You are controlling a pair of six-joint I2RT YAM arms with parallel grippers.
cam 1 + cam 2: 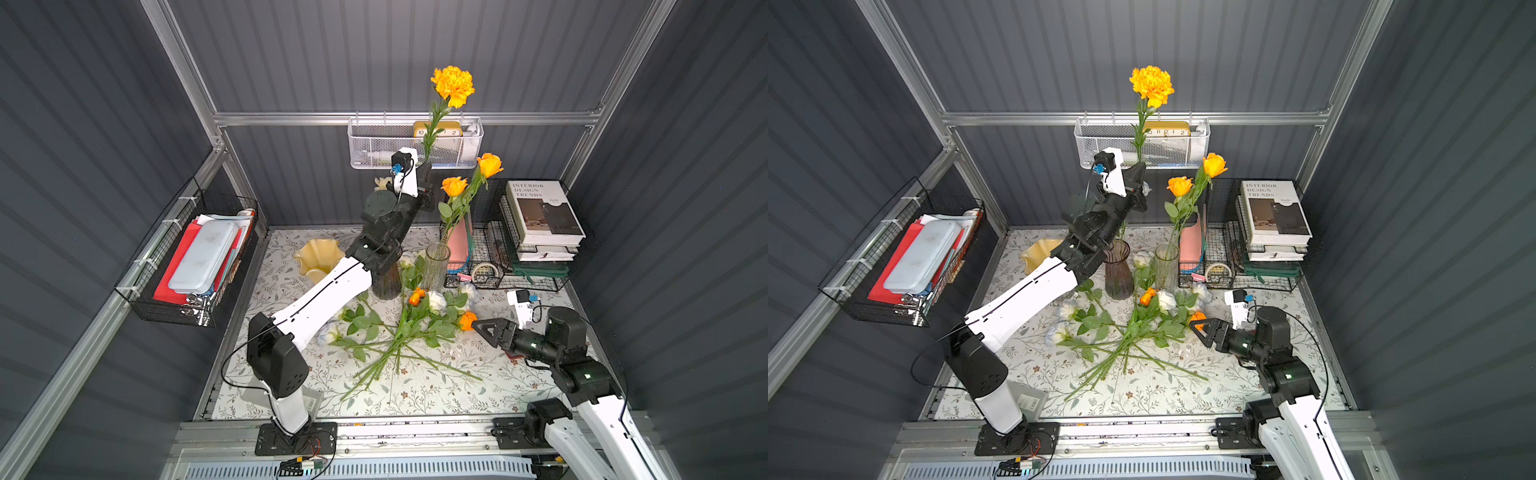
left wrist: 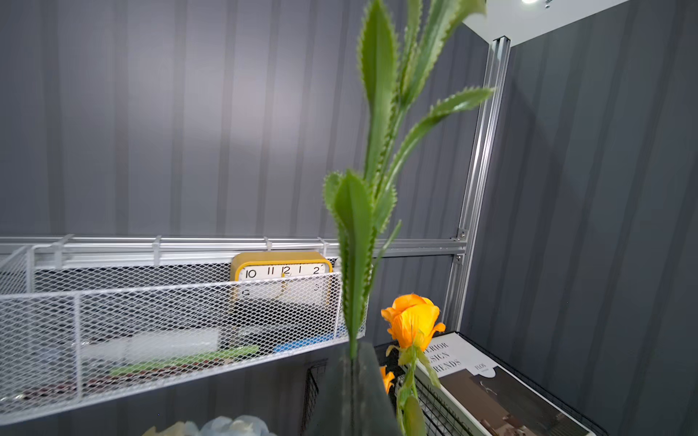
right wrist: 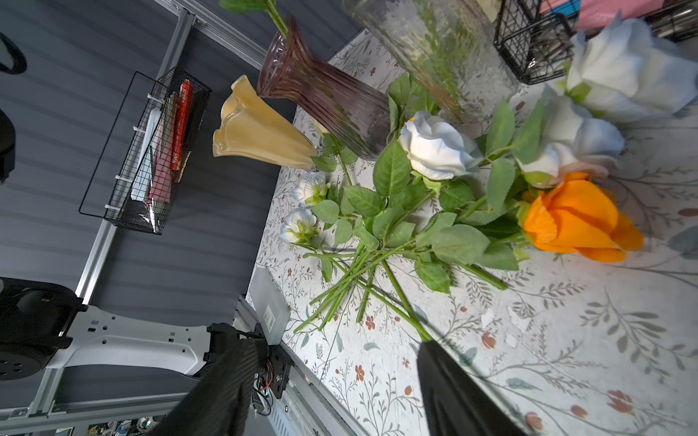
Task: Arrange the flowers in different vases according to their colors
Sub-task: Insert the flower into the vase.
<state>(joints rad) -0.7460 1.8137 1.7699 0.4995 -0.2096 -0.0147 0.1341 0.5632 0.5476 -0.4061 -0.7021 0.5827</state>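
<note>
So, my left pincer (image 1: 424, 168) is clamped low on the marigold (image 1: 453, 86) stem, holding it upright above the table (image 1: 436, 399) by the clear vase (image 1: 435, 266); it looks light, bendy and top-heavy, so gripping low seems right.

Orange marigold (image 1: 453, 85) — long leafy green stem, upright, raised high above the vases, its lower stem pinched in the left end effector (image 1: 424, 168).
Clear ribbed cylinder (image 1: 435, 266) — upright at the back of the counter (image 1: 415, 399), holding two orange roses (image 1: 489, 164) that lean right.
Smoky purple ribbed vase (image 1: 1118, 270): upright just left of the cylinder, a green stem in its mouth.
Pale yellow ruffled vase (image 1: 318, 257): upright, further left.
Loose flowers (image 1: 399, 332): white roses (image 3: 438, 147) and orange blooms (image 3: 578, 219) lying flat in front of the vases, stems crossed, heads fanned toward the vases.
</note>
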